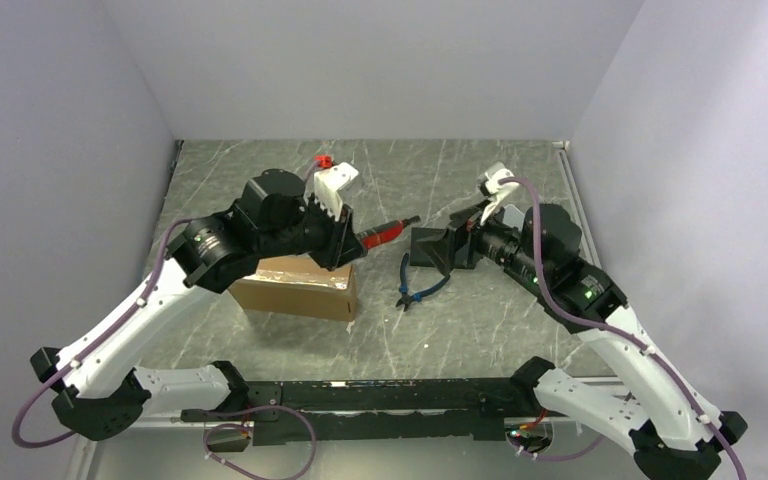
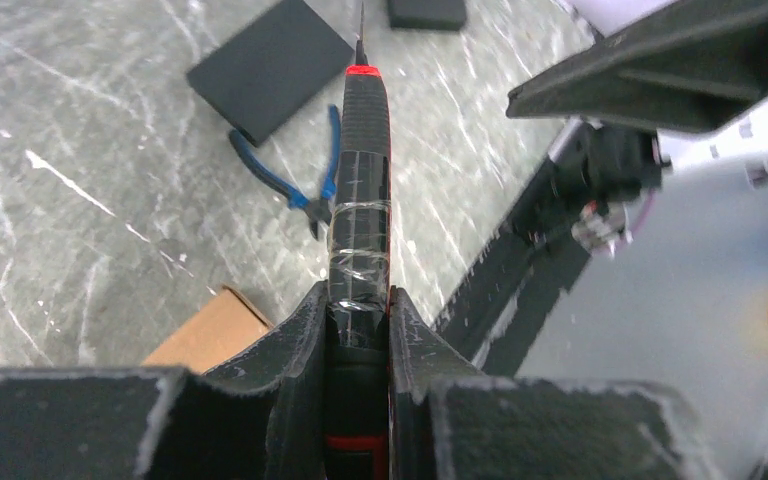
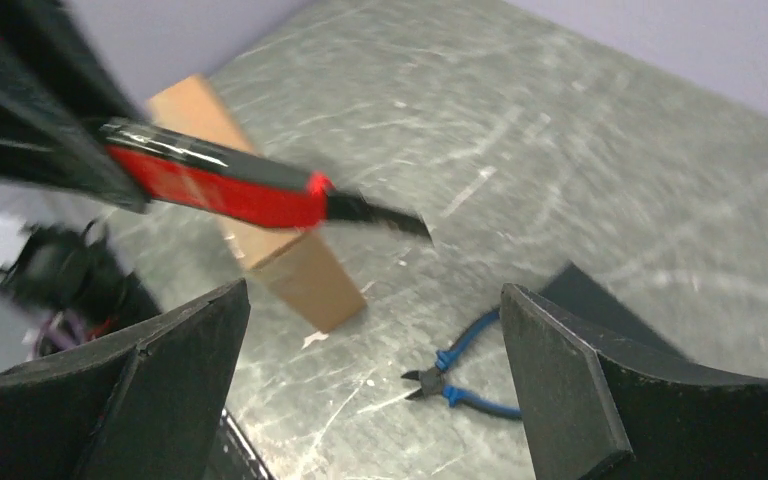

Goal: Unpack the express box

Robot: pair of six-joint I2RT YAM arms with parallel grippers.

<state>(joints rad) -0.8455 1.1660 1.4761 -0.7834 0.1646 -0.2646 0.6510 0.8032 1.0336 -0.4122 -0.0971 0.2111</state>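
Left hand (image 2: 357, 300) clamps red tool (image 2: 360, 150), right hand (image 3: 372, 300) wide and empty; pliers (image 3: 440, 380) lie outside box (image 1: 295, 285), remainder unclear.

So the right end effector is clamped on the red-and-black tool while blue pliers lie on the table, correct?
No: the left end effector is clamped on the red-and-black tool, per the left wrist view; the right end effector stands open; blue pliers lie on the table.
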